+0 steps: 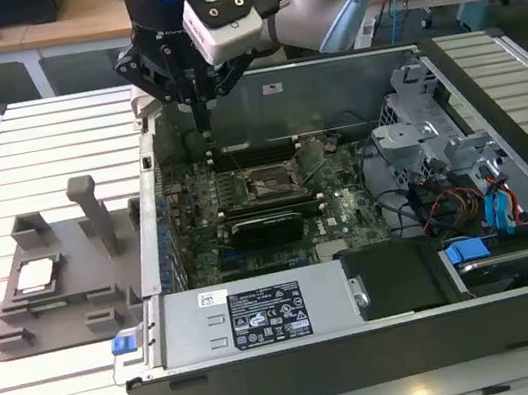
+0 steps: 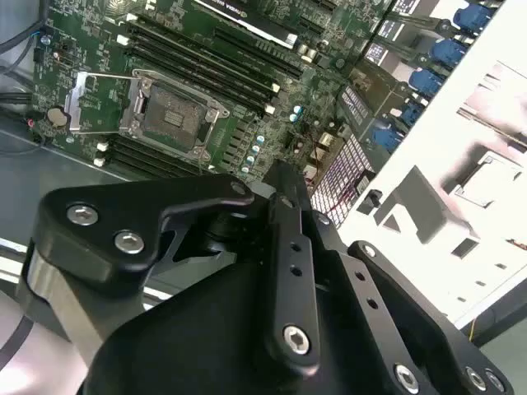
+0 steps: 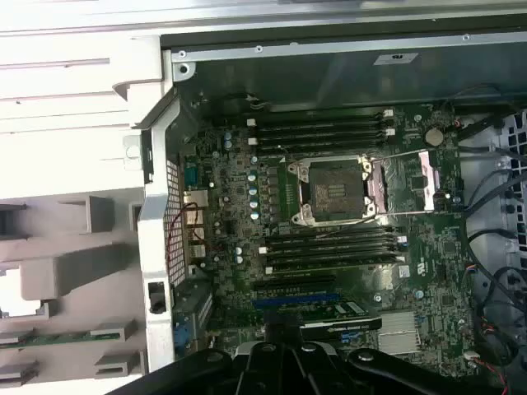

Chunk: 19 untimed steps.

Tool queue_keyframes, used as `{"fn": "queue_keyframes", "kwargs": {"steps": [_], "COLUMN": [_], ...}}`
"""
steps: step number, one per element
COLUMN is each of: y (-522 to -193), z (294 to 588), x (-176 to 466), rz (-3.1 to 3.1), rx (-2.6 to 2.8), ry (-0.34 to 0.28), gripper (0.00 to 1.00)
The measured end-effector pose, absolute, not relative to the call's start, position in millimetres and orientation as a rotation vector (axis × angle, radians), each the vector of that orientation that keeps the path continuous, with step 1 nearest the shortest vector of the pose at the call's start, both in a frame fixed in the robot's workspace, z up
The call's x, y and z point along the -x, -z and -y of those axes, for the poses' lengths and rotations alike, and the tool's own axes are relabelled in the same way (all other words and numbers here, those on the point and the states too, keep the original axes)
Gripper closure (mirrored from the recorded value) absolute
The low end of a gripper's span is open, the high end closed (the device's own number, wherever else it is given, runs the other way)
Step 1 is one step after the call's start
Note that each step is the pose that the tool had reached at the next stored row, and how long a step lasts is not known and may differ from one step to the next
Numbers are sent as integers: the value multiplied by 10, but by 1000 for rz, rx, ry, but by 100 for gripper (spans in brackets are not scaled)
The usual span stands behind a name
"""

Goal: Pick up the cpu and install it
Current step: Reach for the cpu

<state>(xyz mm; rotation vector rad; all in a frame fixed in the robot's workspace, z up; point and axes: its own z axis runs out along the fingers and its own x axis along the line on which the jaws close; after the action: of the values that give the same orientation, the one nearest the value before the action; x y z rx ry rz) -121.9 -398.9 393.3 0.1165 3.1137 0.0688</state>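
The cpu (image 1: pixel 36 275) lay unpicked on its grey tray (image 1: pixel 78 295); the gripper (image 1: pixel 203 124), closed and empty, hovered above the board near the vacant socket (image 1: pixel 267 185).

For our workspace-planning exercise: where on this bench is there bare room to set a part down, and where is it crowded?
Bare slatted table beyond the grey tray, and again in front of it, beside the computer case. Crowded: the tray holds the cpu; inside the case, cables fill the exterior view's right.
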Motion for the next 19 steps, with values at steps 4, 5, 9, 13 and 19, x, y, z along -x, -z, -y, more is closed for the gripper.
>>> {"fn": "queue_keyframes", "kwargs": {"steps": [4, 5, 9, 13, 19], "y": [-3933, -3933, -3933, -3932, -3932], "z": [3989, 3988, 3989, 3988, 3988], "x": [1252, 1258, 1270, 1289, 1367], "rz": [-3114, -3114, -3114, -3114, -3114], "rx": [-117, -117, -117, -117, -117], "ry": [-69, -69, -69, -69, -69], "gripper": [89, 89, 89, 89, 89]}}
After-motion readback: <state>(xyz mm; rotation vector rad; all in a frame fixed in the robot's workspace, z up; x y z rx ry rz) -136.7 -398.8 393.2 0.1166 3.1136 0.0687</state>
